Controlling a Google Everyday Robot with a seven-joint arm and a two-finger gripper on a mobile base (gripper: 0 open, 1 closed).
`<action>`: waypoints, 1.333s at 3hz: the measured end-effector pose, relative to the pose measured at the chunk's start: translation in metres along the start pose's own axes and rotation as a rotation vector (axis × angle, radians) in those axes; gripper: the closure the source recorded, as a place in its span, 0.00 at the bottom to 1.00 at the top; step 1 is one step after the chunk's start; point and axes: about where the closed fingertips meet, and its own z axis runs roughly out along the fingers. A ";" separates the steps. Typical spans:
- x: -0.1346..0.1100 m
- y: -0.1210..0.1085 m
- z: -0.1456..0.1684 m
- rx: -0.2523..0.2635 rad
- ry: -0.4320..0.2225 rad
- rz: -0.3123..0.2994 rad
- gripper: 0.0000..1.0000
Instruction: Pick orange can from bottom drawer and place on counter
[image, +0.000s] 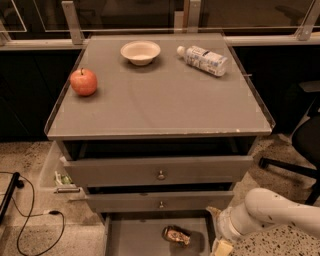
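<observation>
The orange can (177, 235) lies on its side in the open bottom drawer (135, 237), a flat grey tray at the foot of the cabinet. The counter (165, 95) is the broad grey top above. My white arm comes in from the lower right. My gripper (221, 247) is at the frame's bottom edge, just right of the drawer and about a can's length right of the can. Its open yellowish fingers show; one is just cut off by the frame.
On the counter are a red apple (83, 82) at the left, a white bowl (140, 52) at the back, and a white-labelled plastic bottle (202, 59) lying at the back right. Two upper drawers (160, 172) stand slightly open. A chair base (290, 165) is at the right, cables (30, 220) at the left.
</observation>
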 end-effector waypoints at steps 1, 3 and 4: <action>0.000 0.000 0.000 0.000 0.000 0.000 0.00; 0.034 -0.028 0.090 0.033 -0.103 -0.006 0.00; 0.049 -0.031 0.143 0.025 -0.171 -0.031 0.00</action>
